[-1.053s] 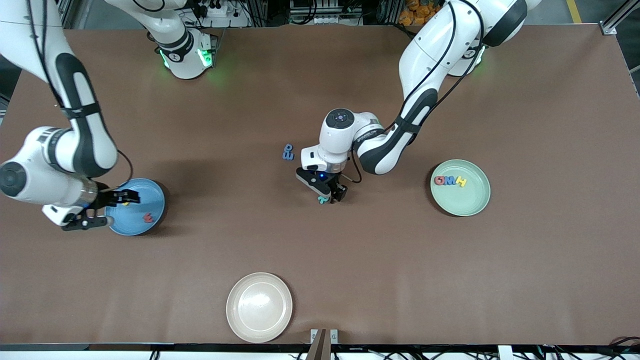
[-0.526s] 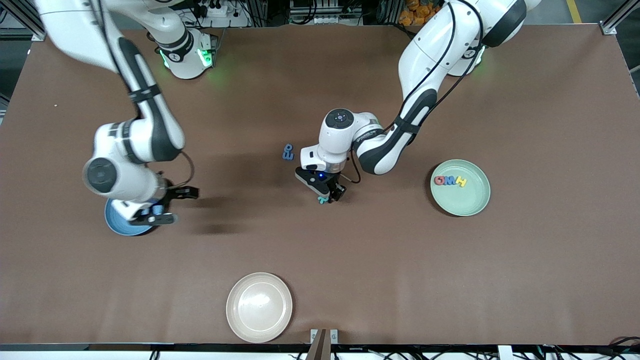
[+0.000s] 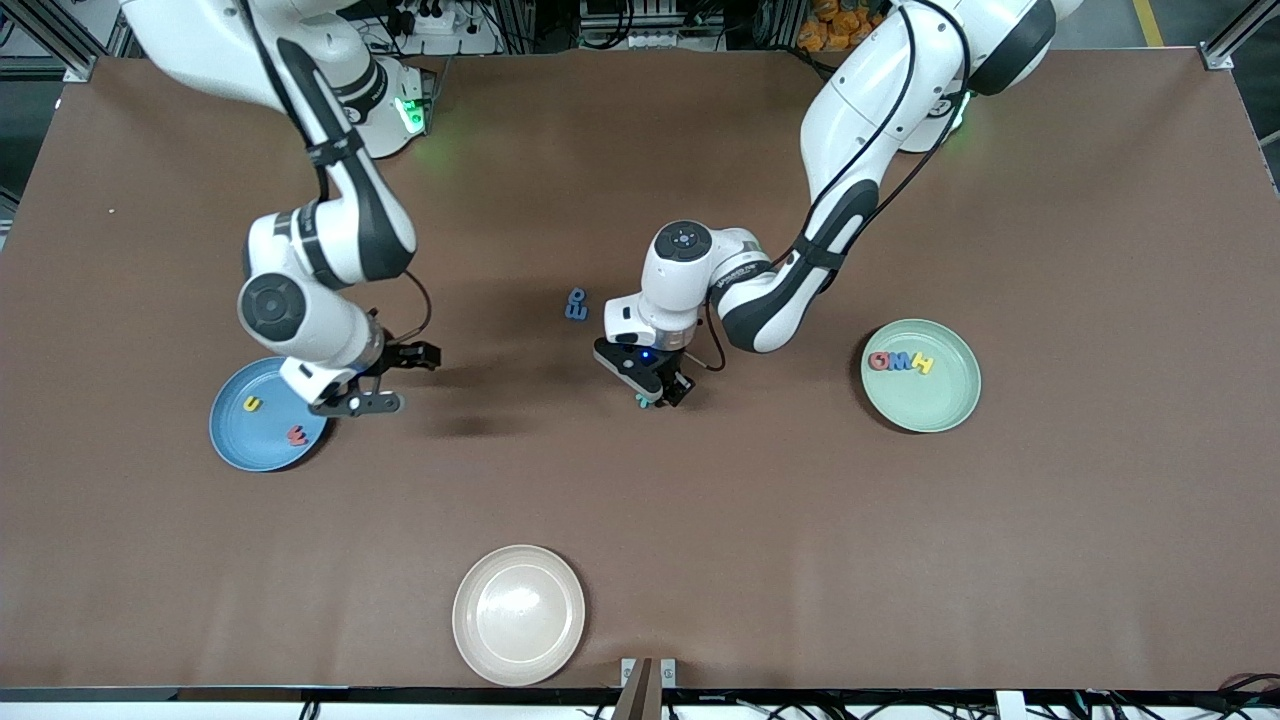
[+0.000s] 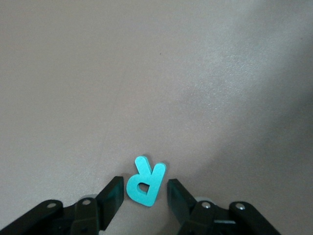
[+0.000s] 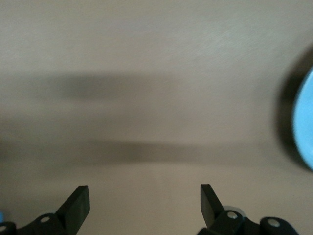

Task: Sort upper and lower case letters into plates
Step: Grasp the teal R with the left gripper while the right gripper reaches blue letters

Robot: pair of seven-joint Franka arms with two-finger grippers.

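A teal R [image 4: 145,181] lies flat on the brown table near its middle, and shows as a teal speck [image 3: 641,402] in the front view. My left gripper [image 3: 662,393] is down over it. Its fingers [image 4: 111,196] stand on either side of the R with a narrow gap on each side, so it is open [image 4: 144,186]. My right gripper [image 3: 405,380] hangs open and empty [image 5: 144,193] over bare table beside the blue plate [image 3: 240,440], which holds a yellow u [image 3: 252,404] and a red w [image 3: 296,435]. The pale green plate [image 3: 925,405] holds a red Q [image 3: 880,361], blue M [image 3: 903,362] and yellow H [image 3: 923,365].
Two small blue letters [image 3: 576,304] lie together on the table, farther from the front camera than the R. A beige plate [image 3: 518,614] sits near the table's front edge. The blue plate's rim [image 5: 305,122] shows at the edge of the right wrist view.
My right arm has swung off the blue plate toward the table's middle, uncovering the u and w. My left gripper's fingers have narrowed around the teal R.
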